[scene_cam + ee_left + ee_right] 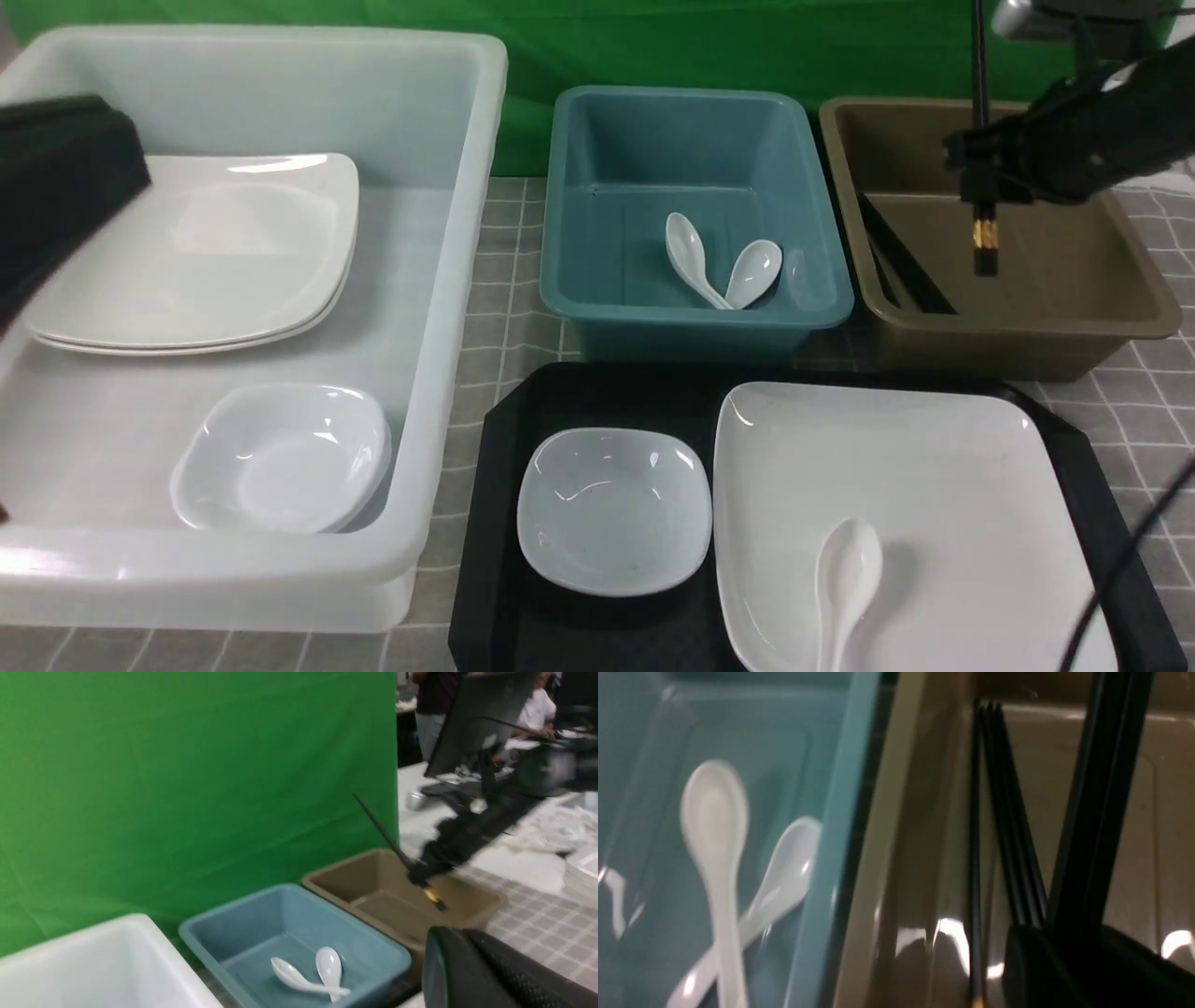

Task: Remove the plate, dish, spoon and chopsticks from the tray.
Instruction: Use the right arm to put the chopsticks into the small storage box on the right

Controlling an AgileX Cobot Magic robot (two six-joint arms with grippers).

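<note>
**A:** The right claw (978, 187) is clamped on the pair of long thin black chopsticks with gold bands (984, 233). We see them held upright, gold ends down, above the brown rectangular plastic tub (1148, 308).

**B:** Do the lower ends reach the tub's floor?

**A:** No, they hang clear of it. More black sticks (901, 261) lie slanted along that tub's left wall.

**B:** And the left claw (462, 961)?

**A:** We see only its dark, textured tip in its own wrist view, jaws pressed together.

**B:** What do we find on the large black rectangular plastic tray (495, 560)?

**A:** The large glossy white squarish plate (934, 467) fills its right part. The small pale grey-white rounded-square dish (611, 509) sits on its left part, just beside the plate. We cannot tell whether their rims touch. The glossy white soup spoon (845, 579) lies on the plate, bowl up and handle pointing towards us.

**B:** What about the other tubs?

**A:** The teal plastic tub (579, 233) stands behind the tray and holds two white spoons (724, 261) with crossed handles. On the left, the big translucent white tub (448, 280) holds stacked white plates (205, 261) and stacked small dishes (280, 457). Everything rests on a surface covered with grey checked cloth (1148, 411).
</note>
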